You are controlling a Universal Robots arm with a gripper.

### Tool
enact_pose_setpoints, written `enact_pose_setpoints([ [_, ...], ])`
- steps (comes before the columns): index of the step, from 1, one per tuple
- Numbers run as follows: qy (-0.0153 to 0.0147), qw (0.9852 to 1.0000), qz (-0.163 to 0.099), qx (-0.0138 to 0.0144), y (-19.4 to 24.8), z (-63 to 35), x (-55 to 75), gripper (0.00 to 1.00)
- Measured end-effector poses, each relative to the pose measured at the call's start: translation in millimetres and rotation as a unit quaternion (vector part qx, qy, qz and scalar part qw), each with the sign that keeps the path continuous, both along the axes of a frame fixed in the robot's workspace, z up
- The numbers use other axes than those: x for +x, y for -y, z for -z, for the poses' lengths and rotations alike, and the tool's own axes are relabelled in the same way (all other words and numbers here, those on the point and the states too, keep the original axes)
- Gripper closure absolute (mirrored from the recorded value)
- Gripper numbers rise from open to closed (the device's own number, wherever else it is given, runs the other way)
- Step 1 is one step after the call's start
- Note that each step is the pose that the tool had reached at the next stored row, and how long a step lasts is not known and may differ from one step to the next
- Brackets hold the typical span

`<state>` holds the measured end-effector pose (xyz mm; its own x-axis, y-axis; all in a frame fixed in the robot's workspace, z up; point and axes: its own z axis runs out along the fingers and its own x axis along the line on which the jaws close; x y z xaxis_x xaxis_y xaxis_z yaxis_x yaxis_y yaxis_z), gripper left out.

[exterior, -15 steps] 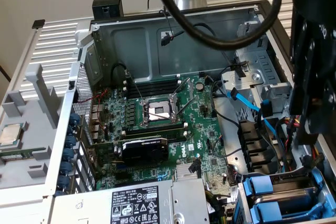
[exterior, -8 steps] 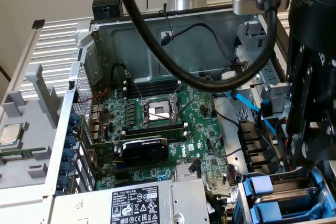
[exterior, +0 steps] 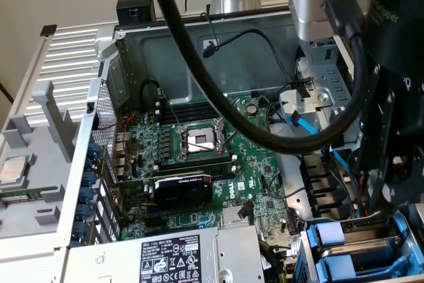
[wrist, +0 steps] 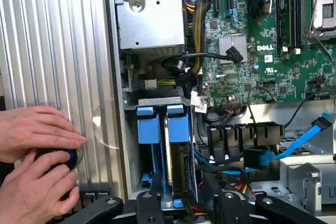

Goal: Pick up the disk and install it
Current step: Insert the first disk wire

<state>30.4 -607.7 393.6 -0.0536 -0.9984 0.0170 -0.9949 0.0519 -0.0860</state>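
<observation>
The disk (wrist: 181, 156) stands on edge in the drive bay of the open computer case, its blue carrier handle (wrist: 178, 124) at the end away from me. My gripper (wrist: 181, 199) straddles the near end, one black finger on each side, still open. In the exterior view, my gripper (exterior: 387, 213) hangs over the bay at the lower right. The disk (exterior: 361, 246) shows there as a silver strip between blue carrier ends.
A second blue carrier (wrist: 147, 127) sits in the slot beside the disk. Blue and black cables (wrist: 252, 156) crowd the other side of the bay. A person's hands (wrist: 37, 135) rest on a round black device on the ribbed case panel. The motherboard (exterior: 199, 157) fills the case's middle.
</observation>
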Motion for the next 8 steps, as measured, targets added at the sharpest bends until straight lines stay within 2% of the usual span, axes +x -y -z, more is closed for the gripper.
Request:
enact_pose_setpoints([
  [3, 0.0, 0.9997, -0.023, 0.0, 0.0, 0.2, 1.0, 0.56],
  [8, 0.0, 0.9985, -0.055, 0.0001, 0.0, 0.5, 5.2, 0.56],
])
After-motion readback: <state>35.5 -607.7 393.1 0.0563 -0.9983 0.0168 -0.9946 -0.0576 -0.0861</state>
